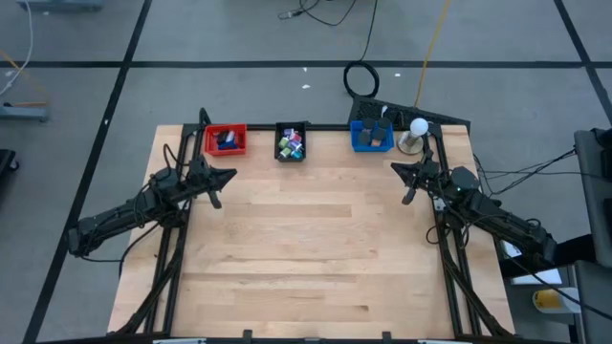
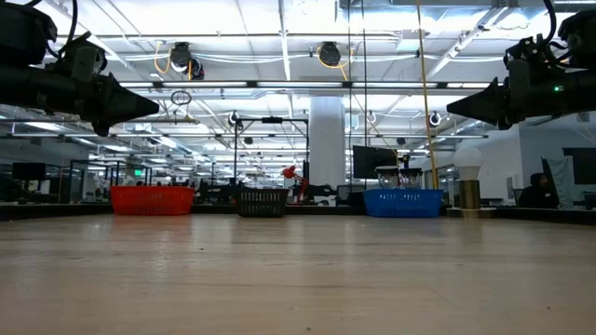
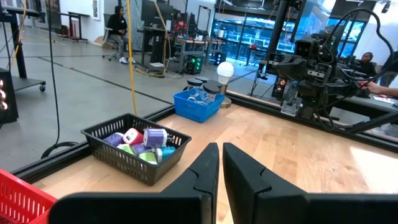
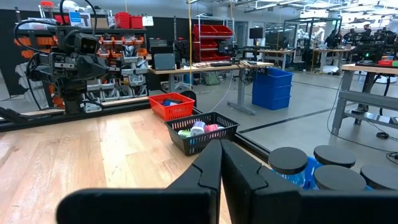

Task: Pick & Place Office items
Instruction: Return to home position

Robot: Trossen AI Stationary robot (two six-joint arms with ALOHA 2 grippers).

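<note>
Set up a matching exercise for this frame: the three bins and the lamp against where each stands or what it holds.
Things: 1 red bin; 2 black bin; 3 blue bin; 4 white lamp.
Descriptions: A holds clear jars with round black lids; B right end of the row, high view; C holds mixed colourful small items; D left end of the row, high view.
Pairs: 1-D, 2-C, 3-A, 4-B.
</note>
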